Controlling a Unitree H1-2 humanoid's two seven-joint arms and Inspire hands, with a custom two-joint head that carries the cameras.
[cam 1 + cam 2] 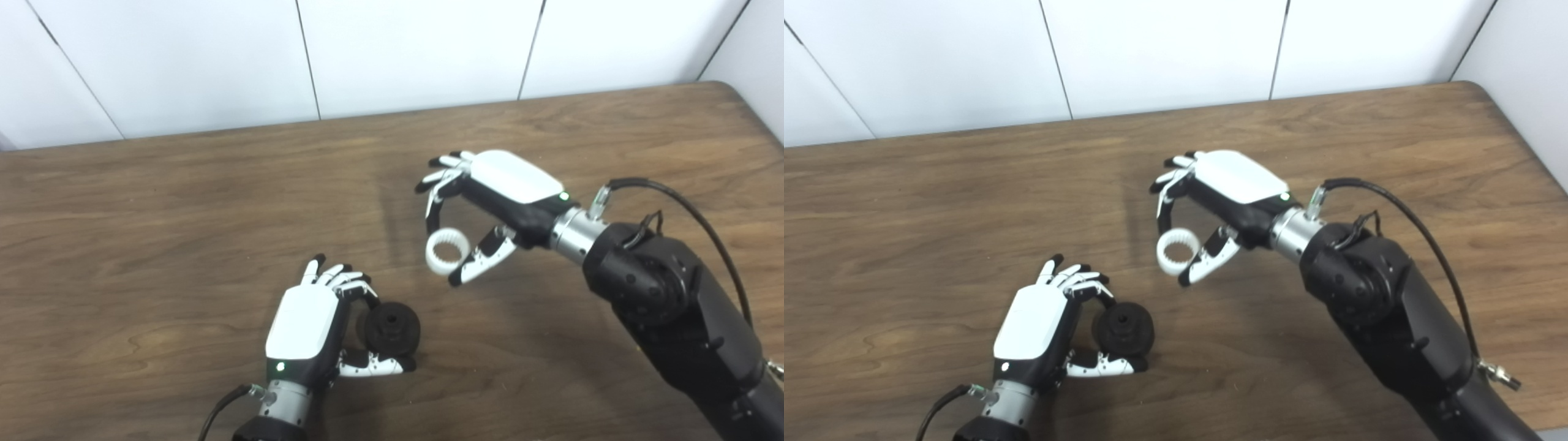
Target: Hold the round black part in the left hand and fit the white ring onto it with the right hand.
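Note:
The round black part (392,328) is a disc with a raised hub, held between the fingers and thumb of my left hand (309,324) low at the table's front centre. My right hand (490,196) hovers up and to the right of it. Its forefinger and thumb pinch the white toothed ring (447,250), which hangs below the palm. The ring is apart from the black part, a short way above and to its right. In the right eye view the ring (1176,251) and the black part (1123,329) show the same gap.
The brown wooden table (184,233) stretches to a white panelled wall (392,55) at the back. Its right edge (759,116) curves in at the far right corner. My right forearm with its black cable (674,288) crosses the front right.

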